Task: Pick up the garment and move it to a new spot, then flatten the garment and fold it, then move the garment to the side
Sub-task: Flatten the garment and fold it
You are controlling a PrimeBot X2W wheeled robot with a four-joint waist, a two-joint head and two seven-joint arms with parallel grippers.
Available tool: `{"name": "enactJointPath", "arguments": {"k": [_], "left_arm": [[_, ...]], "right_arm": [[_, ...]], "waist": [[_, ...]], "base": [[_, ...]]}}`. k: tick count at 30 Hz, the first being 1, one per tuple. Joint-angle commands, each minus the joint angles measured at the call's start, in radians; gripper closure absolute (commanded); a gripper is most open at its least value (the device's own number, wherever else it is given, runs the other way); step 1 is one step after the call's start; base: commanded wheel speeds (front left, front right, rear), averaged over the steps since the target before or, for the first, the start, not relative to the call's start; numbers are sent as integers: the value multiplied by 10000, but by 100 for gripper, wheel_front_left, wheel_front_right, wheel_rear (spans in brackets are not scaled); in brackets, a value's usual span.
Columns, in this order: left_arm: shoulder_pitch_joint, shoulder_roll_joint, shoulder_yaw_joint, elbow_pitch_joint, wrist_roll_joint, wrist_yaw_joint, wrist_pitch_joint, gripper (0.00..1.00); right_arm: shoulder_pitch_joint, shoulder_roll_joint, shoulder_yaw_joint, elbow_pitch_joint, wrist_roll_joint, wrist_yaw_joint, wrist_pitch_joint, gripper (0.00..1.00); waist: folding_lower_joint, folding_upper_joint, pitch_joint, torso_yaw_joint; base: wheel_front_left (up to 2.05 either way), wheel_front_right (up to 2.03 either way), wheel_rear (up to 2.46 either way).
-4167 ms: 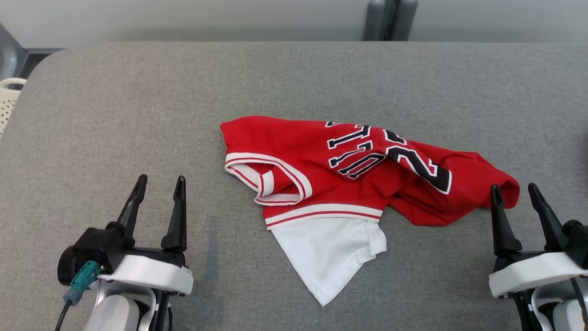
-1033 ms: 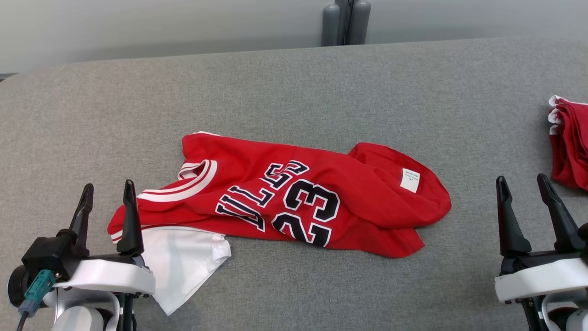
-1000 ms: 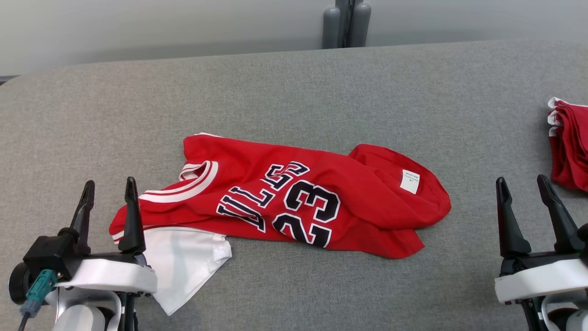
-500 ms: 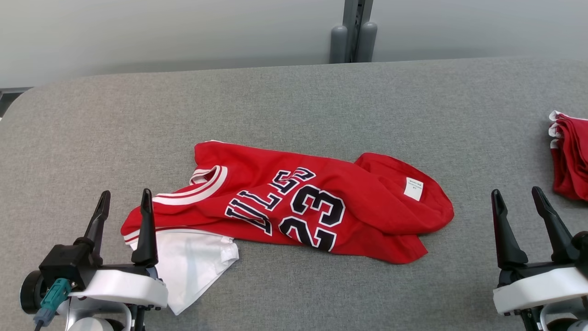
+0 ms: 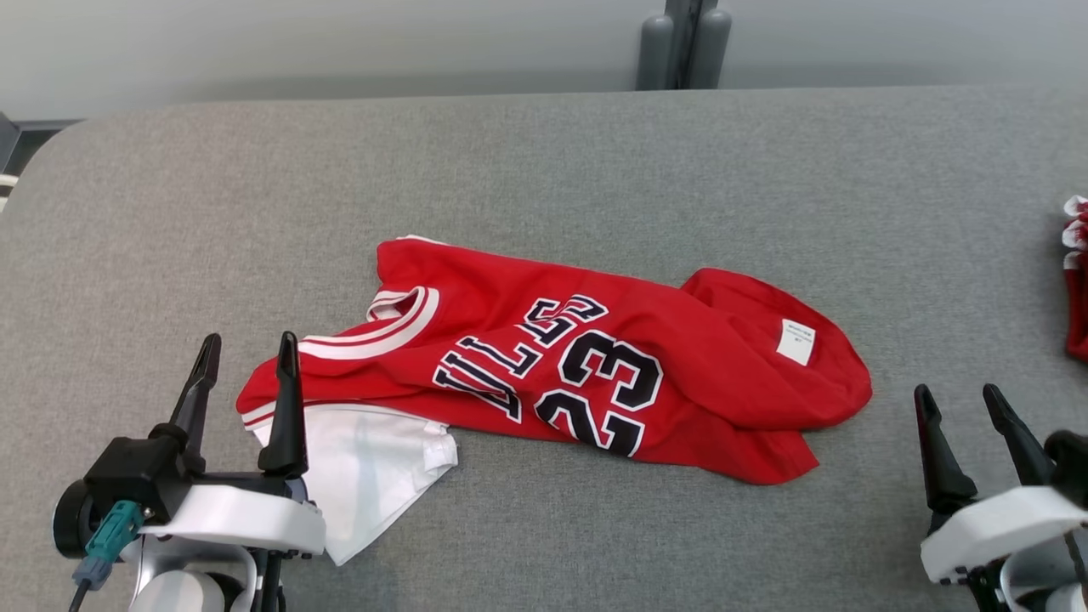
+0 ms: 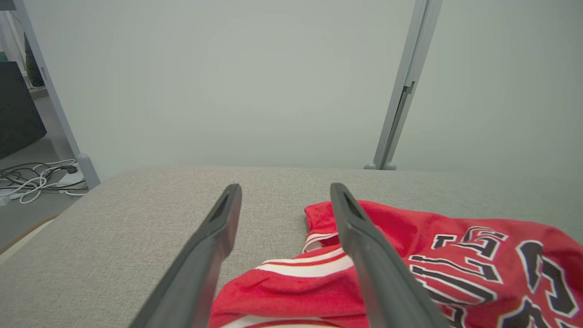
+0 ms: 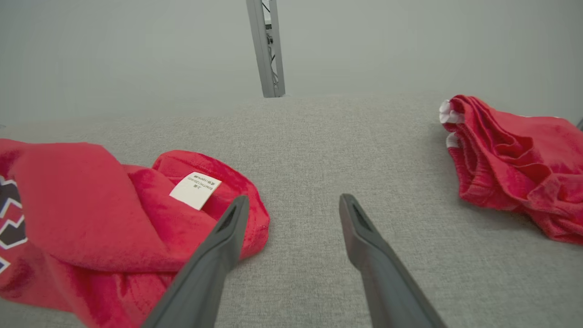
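Crumpled red jersey (image 5: 595,365) lies mid-desk (image 5: 544,153); both pincers spread wide, holding nothing.

The cloth looks light, soft and limp, likely to sag and bunch when lifted; the left pincer (image 5: 249,337) sits just beside the striped collar (image 5: 399,319) and white panel (image 5: 365,459); the right pincer (image 5: 955,390) stands apart from the end bearing the white label (image 5: 796,342); those banded hems seem the surest holds; bare desk lies beyond the jersey; a second red pile (image 5: 1078,280) crowds the right edge.

The red jersey (image 5: 722,365) bears the number 23 beside dark white-edged letters reading ULLS, and its white tag (image 5: 796,342) carries print too small to read.
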Motion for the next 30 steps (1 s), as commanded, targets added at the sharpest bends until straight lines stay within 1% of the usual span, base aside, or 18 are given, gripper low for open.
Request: {"name": "enactJointPath", "arguments": {"k": [1,4,5,7,10,11,14,15,16,18,23,28,30], "left_arm": [[-258,15,-27,-37,5,-45,-50,0],[-420,-27,-103,-13,13,-94,-89,0],[-573,-70,-159,33,12,-135,-143,0],[-722,-124,-223,90,11,-171,-186,0],[-885,-193,-274,204,-11,-232,-272,0],[-885,-193,-274,204,-11,-232,-272,0],[-1010,-251,-311,343,-41,-257,-361,0],[-1052,-271,-318,390,-59,-270,-387,0],[-1081,-288,-317,424,-71,-286,-422,0],[-1079,-303,-284,492,-91,-280,-476,0],[-1032,-275,-142,601,-129,-220,-598,0],[-1107,-206,-119,644,-125,-269,-645,0],[-1146,-180,-132,638,-116,-278,-650,0]], "right_arm": [[-358,-249,97,337,101,2,5,0],[-977,-581,478,1045,263,2,3,0],[-1456,-854,807,1527,398,2,20,0],[-1919,-1155,1169,1989,501,2,52,0],[-2612,-1523,1698,2746,752,2,225,0],[-2612,-1523,1698,2746,752,2,225,0],[-3095,-1849,2218,3486,1054,2,606,0],[-3220,-1922,2368,3647,1239,1,713,53],[-3340,-1980,2485,3764,1446,2,786,100],[-3449,-2134,2593,3827,1728,2,705,100],[-3532,-2384,2437,3369,2368,1,137,100],[-3346,-2493,1963,2539,2677,2,-219,100],[-3289,-2546,1757,2155,2749,1,-201,100]], "waist": [[0,-1,210,129],[0,-1,491,279],[0,-1,670,394],[0,-1,831,512],[0,-1,1036,638],[0,-1,1036,638],[0,-1,1139,756],[0,-1,1167,793],[0,-1,1189,814],[0,-1,1224,818],[0,-1,1224,594],[0,-1,1160,267],[0,-1,1149,151]], "base": [[0,0,0],[0,0,0],[0,0,0],[0,0,0],[0,0,0],[0,0,0],[0,0,0],[0,0,0],[0,0,0],[0,0,0],[0,0,0],[0,0,0],[0,0,0]]}}
